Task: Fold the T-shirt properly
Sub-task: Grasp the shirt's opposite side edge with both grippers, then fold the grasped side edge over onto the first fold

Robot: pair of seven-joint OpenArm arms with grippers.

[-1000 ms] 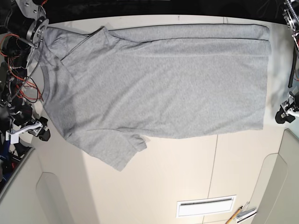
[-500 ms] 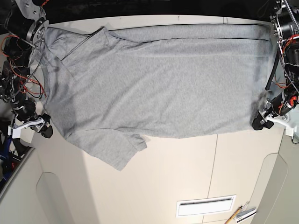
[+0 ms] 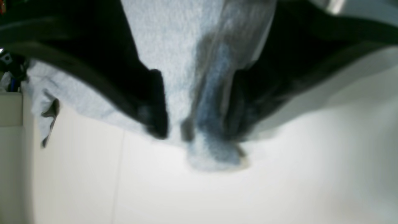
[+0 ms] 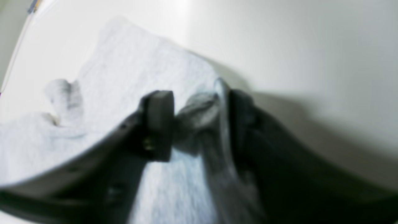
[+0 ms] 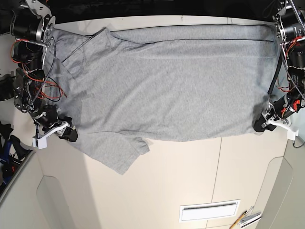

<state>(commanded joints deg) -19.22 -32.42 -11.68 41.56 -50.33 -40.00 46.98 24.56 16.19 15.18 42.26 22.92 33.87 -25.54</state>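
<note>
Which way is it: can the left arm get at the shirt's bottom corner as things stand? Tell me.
Probably yes. The left gripper already sits at the T-shirt's hem corner, with grey cloth bunched between its fingers in the wrist view, and nothing blocks it.

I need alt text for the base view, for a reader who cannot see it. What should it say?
A grey T-shirt lies spread flat on a pale table, seen from above. The right end effector grips its edge near the shoulder, and the left end effector grips its hem corner on the opposite side.
</note>
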